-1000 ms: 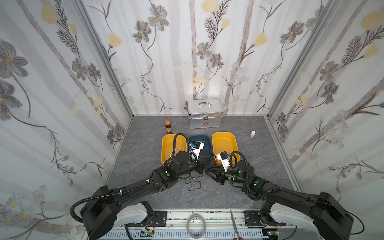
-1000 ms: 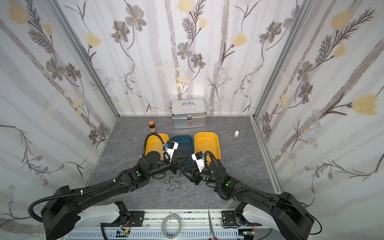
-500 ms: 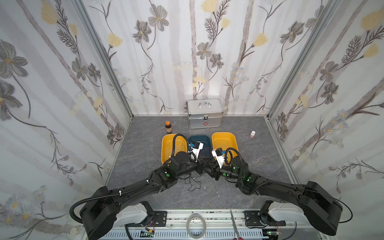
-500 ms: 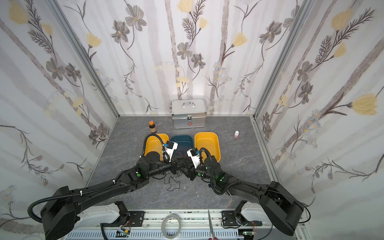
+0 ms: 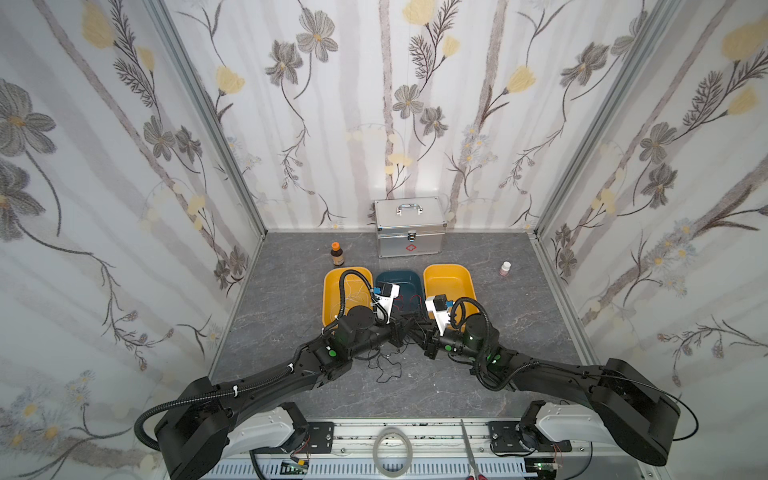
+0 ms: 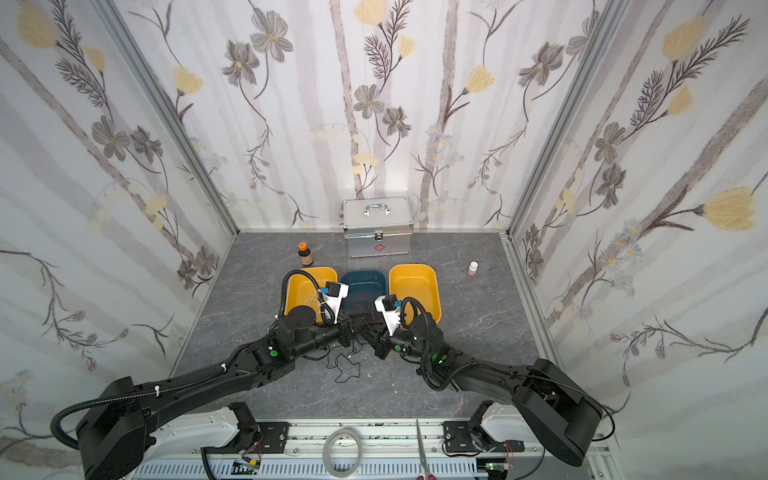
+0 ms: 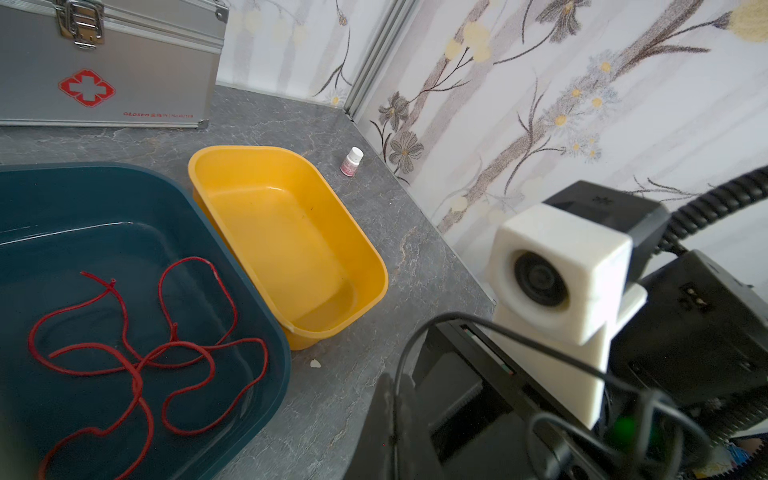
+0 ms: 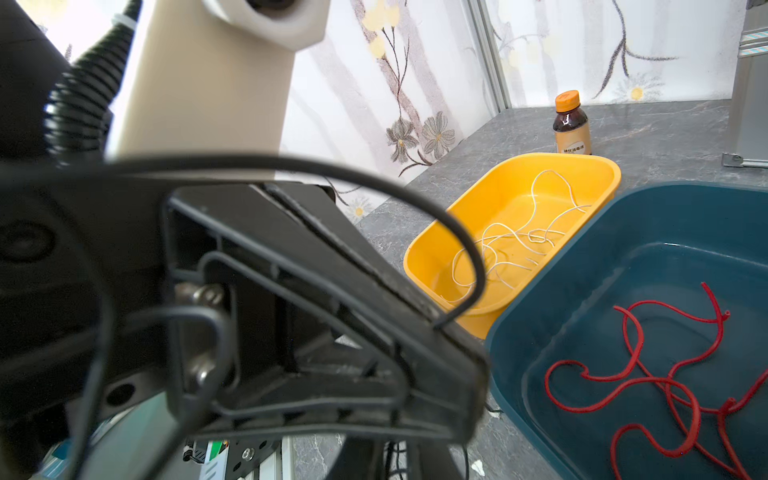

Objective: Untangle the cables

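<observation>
- Up front on the rail: one tape ring (image 5: 392, 453) and one pair of scissors (image 5: 469, 453).
- Two grippers meet tip to tip mid-table. The left gripper (image 5: 402, 329) has its jaws pressed together, pinching the black cable (image 8: 482, 274). The right gripper (image 5: 420, 332) is right up against it, and its jaws are slightly open.
- The rest of the black cable lies loose on the table (image 5: 291, 332) under them.
- Three tubs in a row: the blue tub (image 5: 395, 276) in the middle holds one red cable (image 7: 137, 361), the left yellow tub (image 5: 330, 282) holds one white cable (image 8: 511, 245), and the right yellow tub (image 5: 446, 270) sits beside the blue.
- So three cables total — all apart from each other.
- Two bottles further back — a brown bottle (image 5: 337, 255) and a white bottle (image 5: 505, 268).
- One case (image 5: 409, 232) at the back wall.
</observation>
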